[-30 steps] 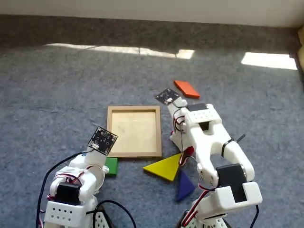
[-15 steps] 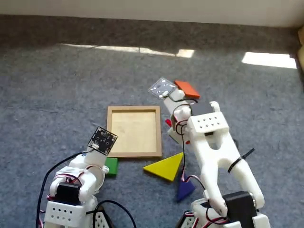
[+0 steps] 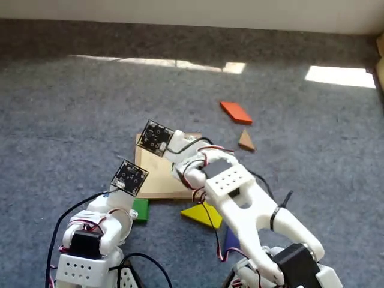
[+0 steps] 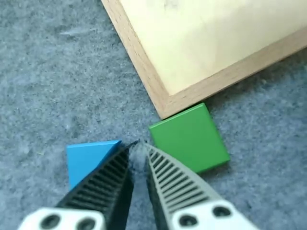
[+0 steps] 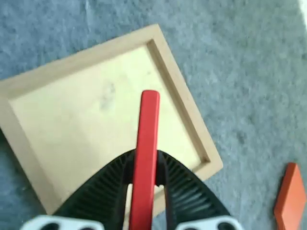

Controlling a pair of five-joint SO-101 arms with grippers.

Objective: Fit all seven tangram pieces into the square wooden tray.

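Note:
The square wooden tray (image 5: 191,119) lies under my right gripper (image 5: 144,162), which is shut on a red piece (image 5: 148,129) held edge-on above the tray's bare floor. In the high view the right arm (image 3: 231,183) stretches across the tray (image 3: 144,157). My left gripper (image 4: 137,147) is shut on nothing, with its tips on the carpet between a light blue triangle (image 4: 88,155) and a green square (image 4: 189,140) just outside the tray's corner (image 4: 156,93). A yellow triangle (image 3: 203,215) and a dark blue triangle (image 3: 231,240) lie in front of the tray.
An orange parallelogram (image 3: 235,112) and a small brown triangle (image 3: 246,141) lie on the grey carpet beyond the tray's right side. The orange parallelogram (image 5: 290,196) also sits at the edge of the right wrist view. The left arm (image 3: 99,231) rests at the near left.
The right arm has swung left from beside the tray's right edge to over the tray, carrying the red piece. The brown triangle is now uncovered. The left arm has kept still.

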